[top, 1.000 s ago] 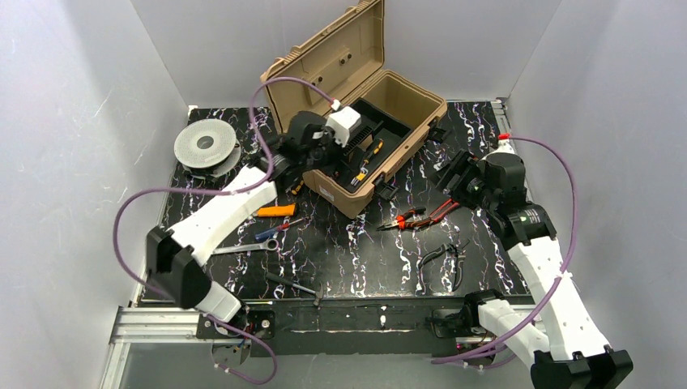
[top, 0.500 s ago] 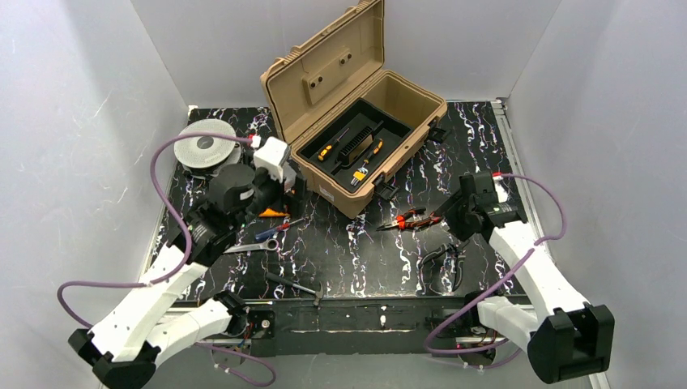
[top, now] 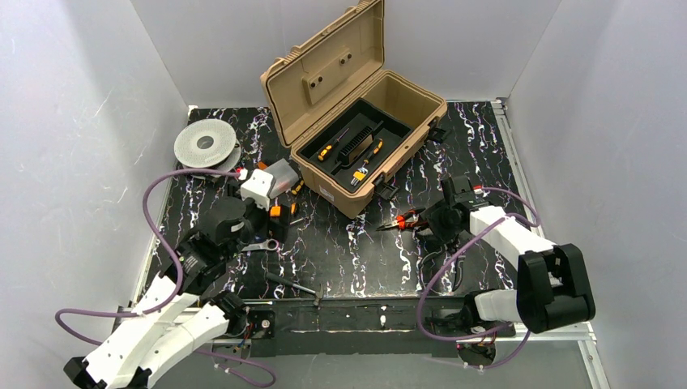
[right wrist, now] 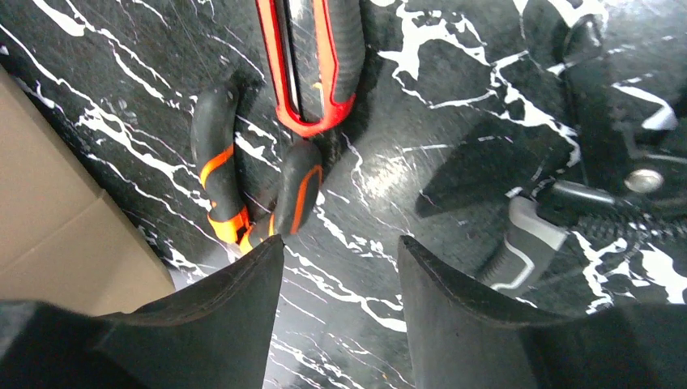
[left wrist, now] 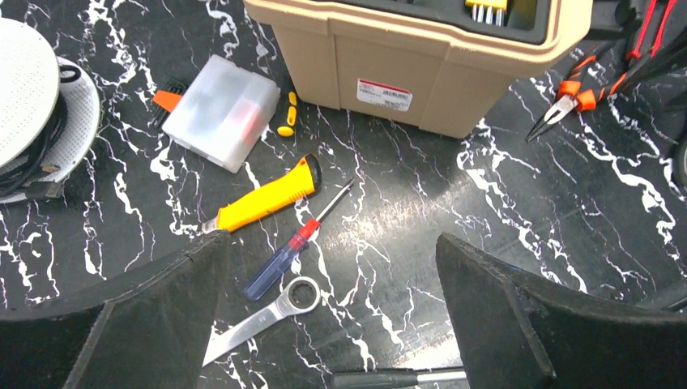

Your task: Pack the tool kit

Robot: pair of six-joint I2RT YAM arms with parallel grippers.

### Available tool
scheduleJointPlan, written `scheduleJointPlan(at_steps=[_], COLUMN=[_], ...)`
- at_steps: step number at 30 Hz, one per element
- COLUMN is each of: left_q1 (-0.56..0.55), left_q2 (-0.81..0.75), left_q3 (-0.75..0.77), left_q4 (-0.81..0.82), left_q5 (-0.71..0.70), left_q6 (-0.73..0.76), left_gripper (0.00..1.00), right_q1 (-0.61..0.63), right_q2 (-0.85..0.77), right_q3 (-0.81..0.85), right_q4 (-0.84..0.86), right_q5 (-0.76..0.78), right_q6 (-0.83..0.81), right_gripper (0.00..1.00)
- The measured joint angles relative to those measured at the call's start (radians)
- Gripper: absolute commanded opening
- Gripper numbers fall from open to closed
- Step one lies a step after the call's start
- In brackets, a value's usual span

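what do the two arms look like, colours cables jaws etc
The left arm and the right arm both have white boxy shells with black joints and black wrist housings. A thin purple cable runs in loose loops beside each arm. The left wrist has a small white box on it. The jaws are broad, matt black wedges with no markings.

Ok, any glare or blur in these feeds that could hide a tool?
Left wrist: a soft sheen on the table right of the blue-handled screwdriver, tools crisp; the near jaws are dark and soft-edged. Right wrist: white glare on the table beside the orange-black pliers, nothing hidden. Top external: even light, no blur.
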Motion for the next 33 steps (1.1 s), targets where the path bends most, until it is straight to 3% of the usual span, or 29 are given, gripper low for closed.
scheduleJointPlan(at_steps=[7,9,14,16,21,33], left_q1=[0.0,0.0,0.0,0.0,0.0,0.0], left_q2=[-0.069,-0.08,-0.087,-0.087,-0.087,-0.1], left_q3=[-0.037,-0.043,-0.045,-0.045,-0.045,-0.045], left_q4=[0.041,0.046,0.047,0.047,0.047,0.047], left_q5=[-0.002,-0.003,-0.003,-0.003,-0.003,-0.003], left_q6=[0.001,0.003,0.008,0.009,0.012,0.019], left_gripper=[0.98,0.98,0.98,0.98,0.98,0.98], right_q1=[0.0,0.0,0.0,0.0,0.002,0.005], right_q2=[0.077,0.094,0.144,0.148,0.098,-0.257], right_q3=[0.006,0.007,0.026,0.027,0.028,0.124], right_q4=[0.079,0.103,0.141,0.144,0.118,-0.029], right_q5=[-0.001,-0.001,0.003,0.004,0.035,0.172], right_q6=[0.058,0.068,0.09,0.098,0.089,-0.078], right_gripper=[0.59,0.54,0.1,0.01,0.01,0.01])
